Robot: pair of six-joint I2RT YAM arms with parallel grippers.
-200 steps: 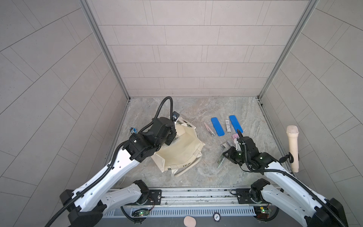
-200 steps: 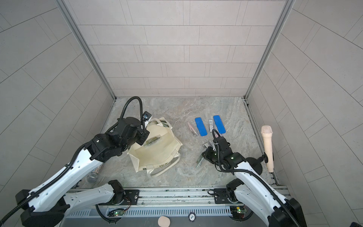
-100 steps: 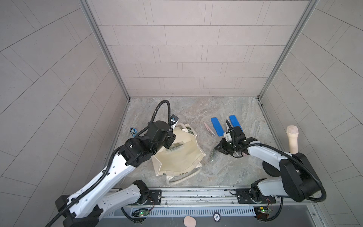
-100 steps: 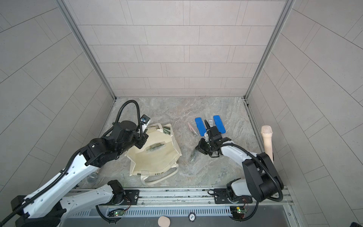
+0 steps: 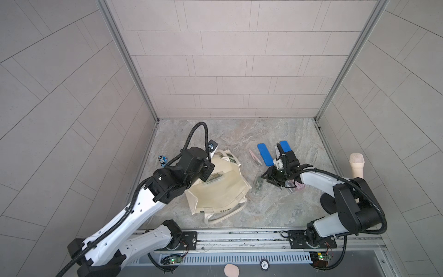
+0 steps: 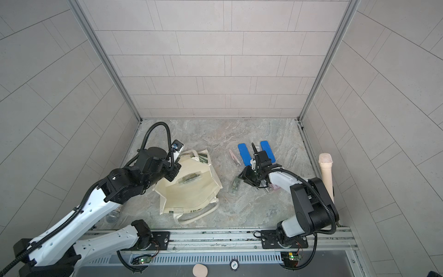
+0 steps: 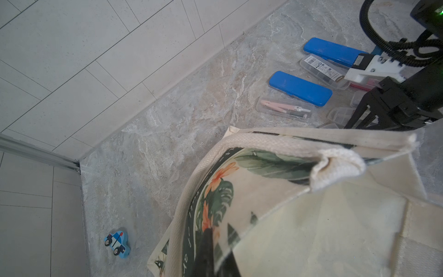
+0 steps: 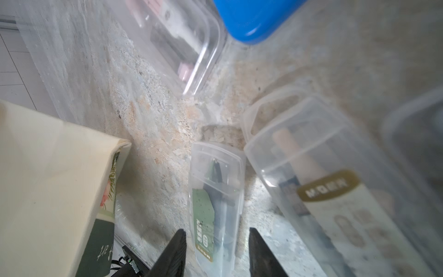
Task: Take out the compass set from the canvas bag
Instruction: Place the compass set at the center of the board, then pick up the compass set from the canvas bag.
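The cream canvas bag [image 5: 223, 199] [image 6: 191, 196] lies open on the stone table, its green print showing in the left wrist view [image 7: 215, 191]. My left gripper [image 5: 207, 171] [image 7: 215, 254] is shut on the bag's rim cloth. Inside the bag lies a compass set [image 5: 214, 178] [image 6: 189, 178] in a clear case with a green card. A like compass set [image 5: 257, 188] [image 8: 215, 203] lies flat on the table just right of the bag. My right gripper [image 5: 266, 176] [image 8: 217, 231] stands open over its end, one finger on each side with gaps.
Two blue cases [image 5: 265, 154] [image 5: 285, 146], a clear case with a pink compass [image 5: 255, 157] and more clear cases [image 5: 293, 189] [image 8: 323, 191] lie behind and beside my right gripper. A toy police car [image 7: 117, 242] sits by the left wall. A beige microphone [image 5: 357, 167] stands far right.
My right arm swung back toward the cases with the green-card case, then opened; the case now lies loose on the table. My left arm shifted slightly, still holding the bag.
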